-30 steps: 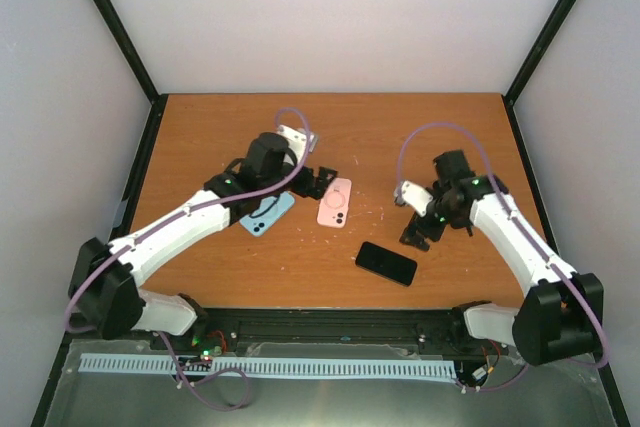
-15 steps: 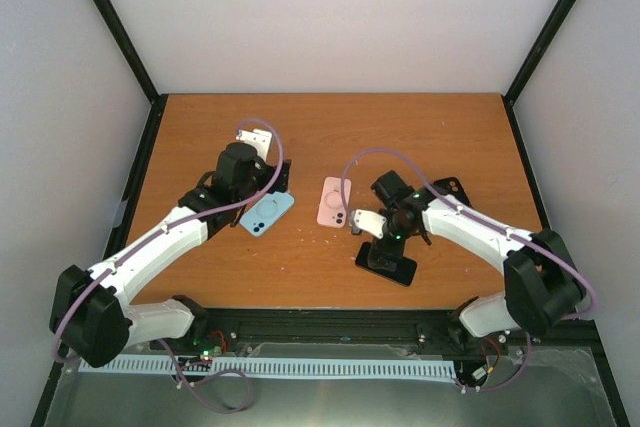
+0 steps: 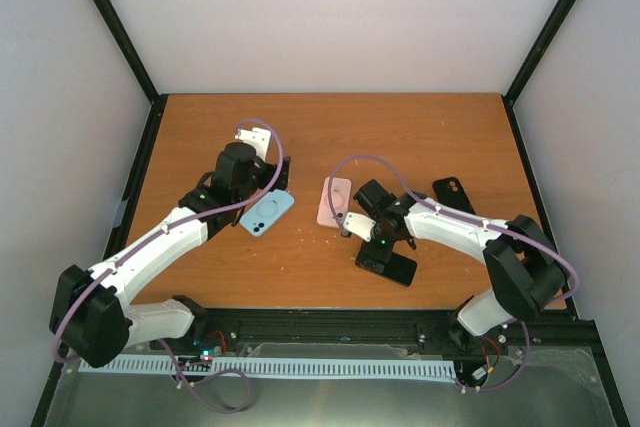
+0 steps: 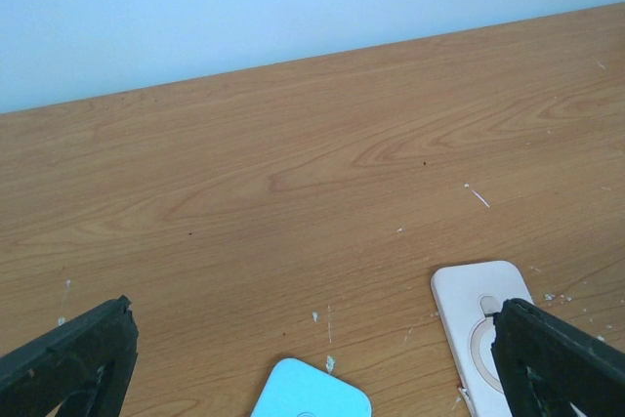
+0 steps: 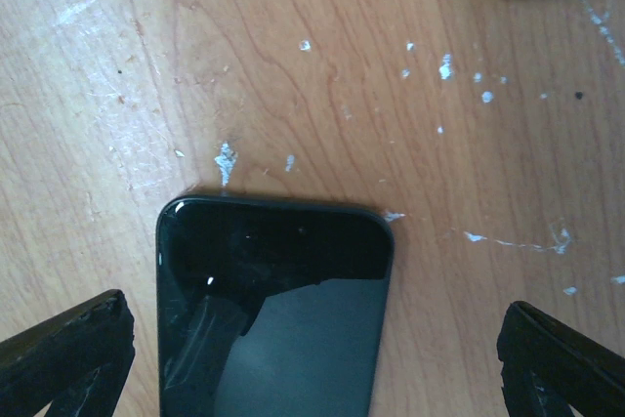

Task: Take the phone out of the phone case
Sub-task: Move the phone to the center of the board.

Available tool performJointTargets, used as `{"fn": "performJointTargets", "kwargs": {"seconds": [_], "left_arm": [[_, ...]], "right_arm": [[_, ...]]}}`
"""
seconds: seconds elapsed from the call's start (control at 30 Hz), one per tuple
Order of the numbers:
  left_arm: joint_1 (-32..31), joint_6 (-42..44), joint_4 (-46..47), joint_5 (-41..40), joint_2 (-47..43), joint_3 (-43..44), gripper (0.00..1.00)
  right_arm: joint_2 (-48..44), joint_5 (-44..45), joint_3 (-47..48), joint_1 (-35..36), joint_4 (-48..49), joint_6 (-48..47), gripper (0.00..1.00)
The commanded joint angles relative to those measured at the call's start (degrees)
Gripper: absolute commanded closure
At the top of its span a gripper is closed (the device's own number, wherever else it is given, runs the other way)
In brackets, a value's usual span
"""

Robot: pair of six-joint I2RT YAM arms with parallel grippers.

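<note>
Black phone (image 3: pixel 398 269): lies flat and screen up on the table (image 3: pixel 440 137), right of centre and towards the near edge. Overhead, you see the right gripper (image 3: pixel 372 247) set over its far end, hiding part of it. The right wrist view gives you what the overhead cannot: the glossy screen with its rounded top edge, and one dark finger (image 5: pixel 68 349) at each lower corner of the frame, spread wide, with the phone between them and clear of both. No case rims the phone, as the right wrist view lets you tell

Black case (image 3: pixel 453 190): visible to you only overhead, lying well apart from the phone, towards the right edge of the table.

Pink case (image 3: pixel 334 202): back up, just beyond the right gripper; the right wrist view catches only its corner.

Blue case (image 3: pixel 267 213): left of the pink case. The left wrist view shows you the far ends of both cases, framed by the left gripper (image 4: pixel 312 339), whose jaws also stand wide and hold nothing
</note>
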Motion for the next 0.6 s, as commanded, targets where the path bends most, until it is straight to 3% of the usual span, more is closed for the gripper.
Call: {"fn": "performJointTargets", "kwargs": {"seconds": [0.0, 0.2, 0.33, 0.43, 0.57], "left_arm": [[0.4, 1.5, 1.4, 0.2, 0.2, 0.2, 0.0], [0.4, 2.4, 1.1, 1.3, 0.0, 0.1, 0.0], [0.5, 2.5, 1.2, 1.5, 0.0, 0.0, 0.01], [0.5, 2.5, 1.2, 1.7, 0.0, 0.1, 0.0], [0.5, 2.5, 1.3, 1.8, -0.2, 0.1, 0.0]], "right_arm": [[0.6, -1.2, -1.8, 1.6, -0.3, 1.3, 0.0], [2.8, 0.4, -2.8, 2.4, 0.3, 2.7, 0.0], [3.8, 7.8, -2.6, 2.2, 2.8, 6.1, 0.0], [5.0, 10.8, -2.4, -0.3, 4.1, 8.7, 0.05], [7.8, 9.2, -0.8, -5.9, 3.1, 9.6, 0.21]]}}
